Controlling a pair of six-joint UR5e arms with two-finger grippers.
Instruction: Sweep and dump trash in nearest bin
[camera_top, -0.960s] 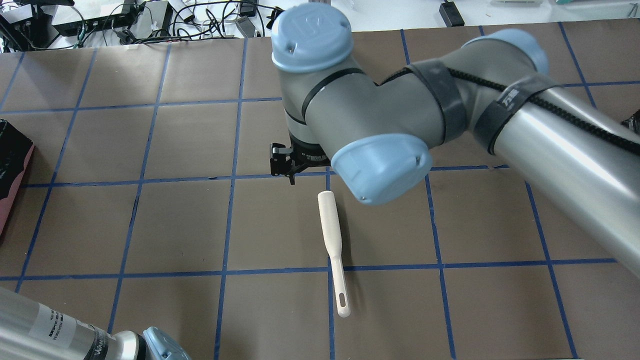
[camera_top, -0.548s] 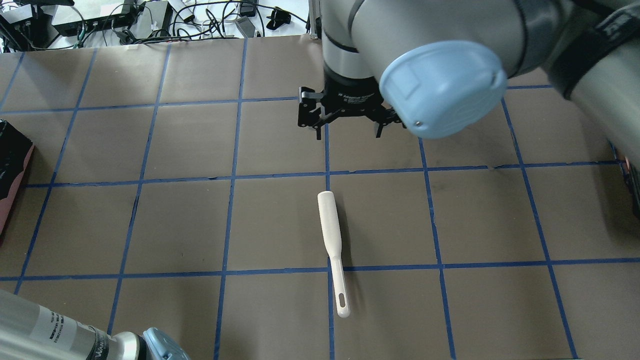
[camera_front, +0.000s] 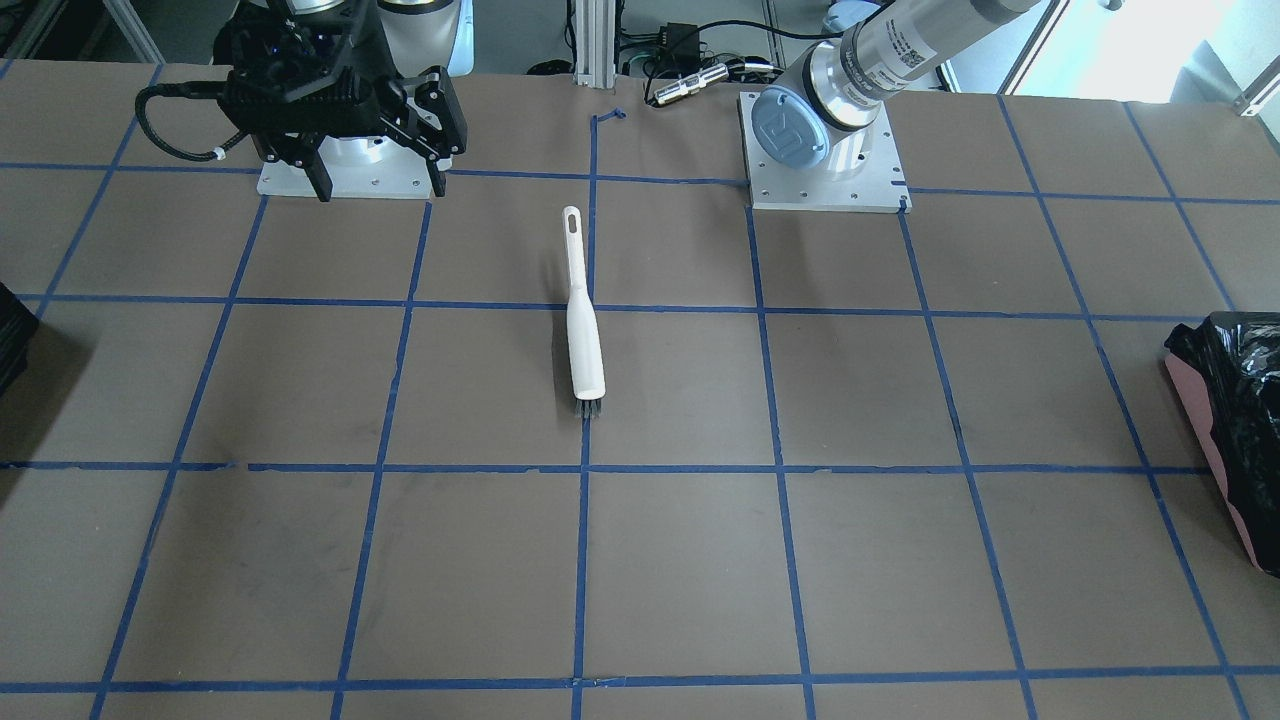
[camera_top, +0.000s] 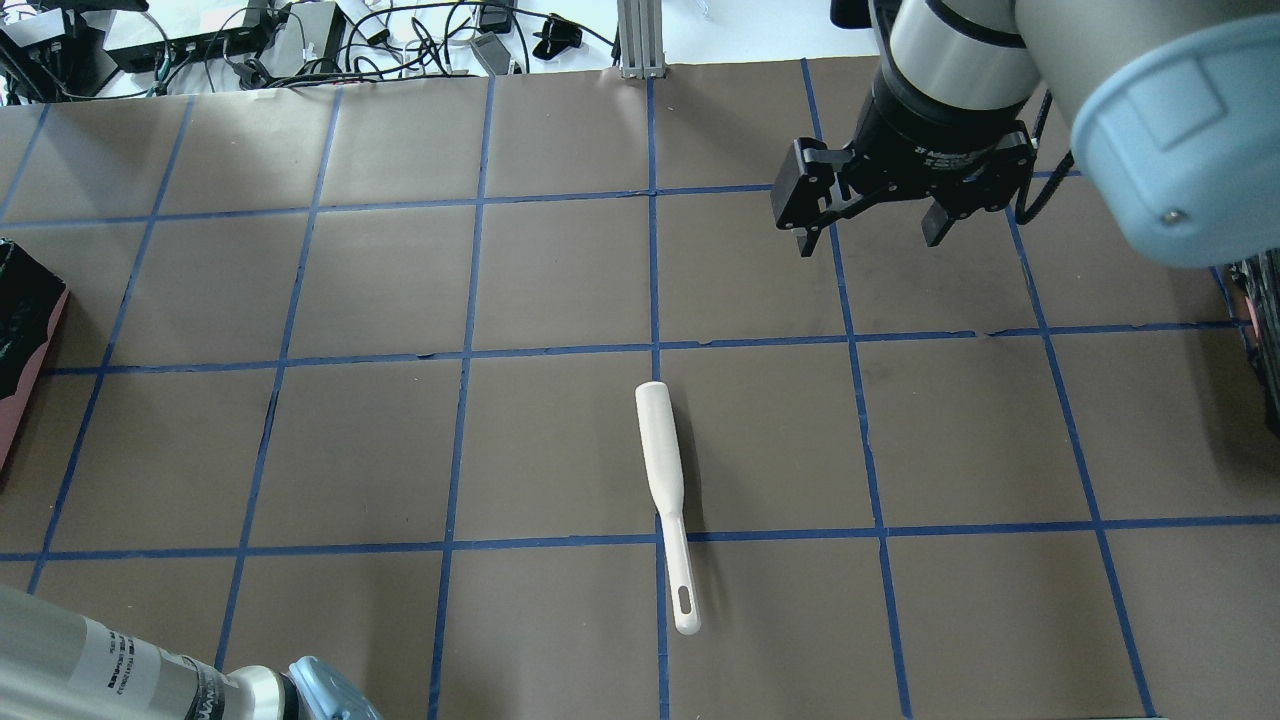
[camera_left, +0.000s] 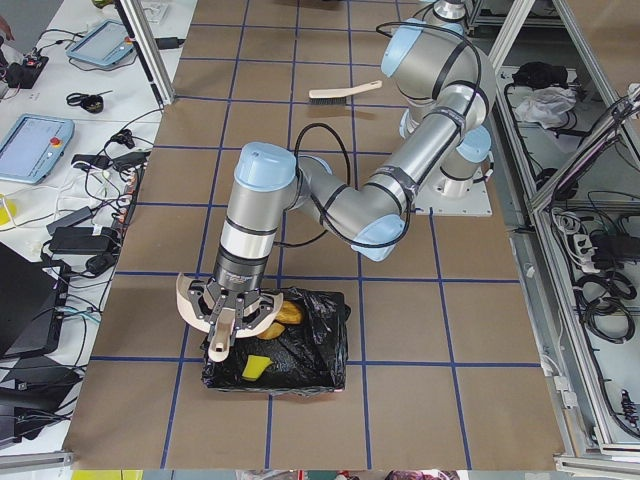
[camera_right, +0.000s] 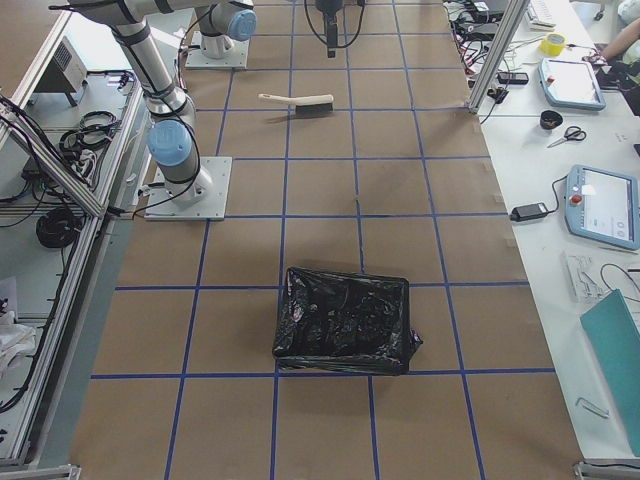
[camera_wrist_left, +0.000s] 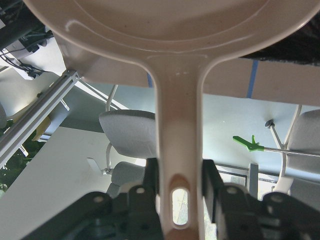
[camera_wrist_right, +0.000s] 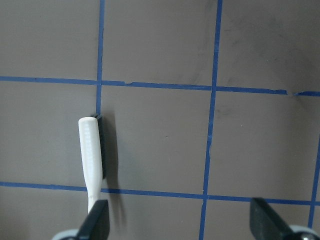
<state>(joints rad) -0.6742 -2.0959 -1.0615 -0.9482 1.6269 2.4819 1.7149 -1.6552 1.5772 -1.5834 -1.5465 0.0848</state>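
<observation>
My left gripper (camera_wrist_left: 179, 192) is shut on the handle of the white dustpan (camera_wrist_left: 170, 30). In the exterior left view it holds the dustpan (camera_left: 197, 308) tipped over the bin (camera_left: 320, 355), whose black bag shows. A yellow wedge of trash (camera_left: 253, 368) and a golden-brown piece (camera_left: 290, 313) lie inside the bag. The bin's pinkish side (camera_front: 1205, 420) shows at the table's end. My right gripper (camera_top: 868, 235) hangs open and empty above the table's back right. The white brush (camera_top: 665, 480) lies flat mid-table, well away from it.
A second container (camera_right: 345, 320), lined all in black, stands at the table's other end. Cables and boxes (camera_top: 250, 40) crowd the far edge in the overhead view. Blue tape (camera_front: 590, 465) marks the brown tabletop in squares. The arms' base plates (camera_front: 825, 185) sit near the brush's handle end.
My right arm has swung away from the brush, toward the back right of the overhead view, with its gripper open throughout. The brush has stayed where it lay.
</observation>
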